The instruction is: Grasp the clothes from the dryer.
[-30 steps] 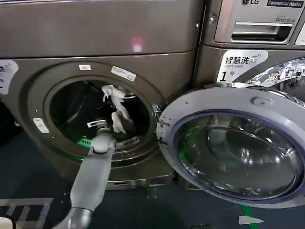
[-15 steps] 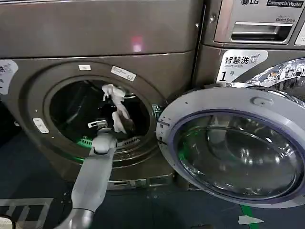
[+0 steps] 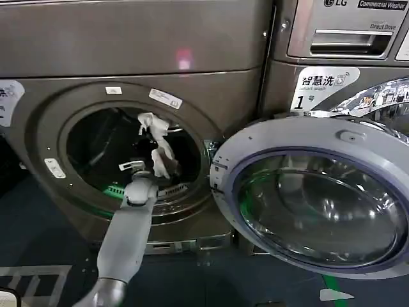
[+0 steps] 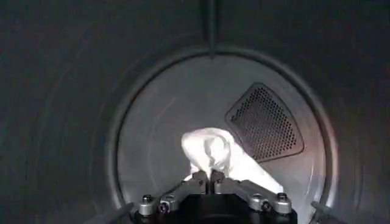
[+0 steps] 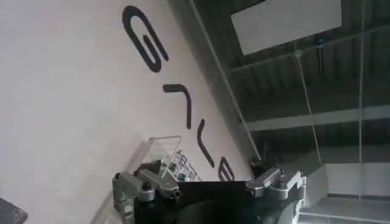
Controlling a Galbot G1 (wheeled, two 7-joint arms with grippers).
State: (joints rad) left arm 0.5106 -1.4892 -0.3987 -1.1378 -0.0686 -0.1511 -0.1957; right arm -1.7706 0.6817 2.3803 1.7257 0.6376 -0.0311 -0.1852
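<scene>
Clothes first: your left gripper (image 4: 208, 178) has its jaws clamped together on the white garment (image 3: 158, 148), which hangs inside the dryer (image 3: 128, 83) porthole. Since a second ago the cloth and arm have shifted only slightly toward the opening, so the grip seems to be holding and the pull-out looks barely begun. The glass door (image 3: 313, 198) stands swung open alongside. Your right gripper (image 5: 207, 185) is parked away from the machine, jaws apart.
</scene>
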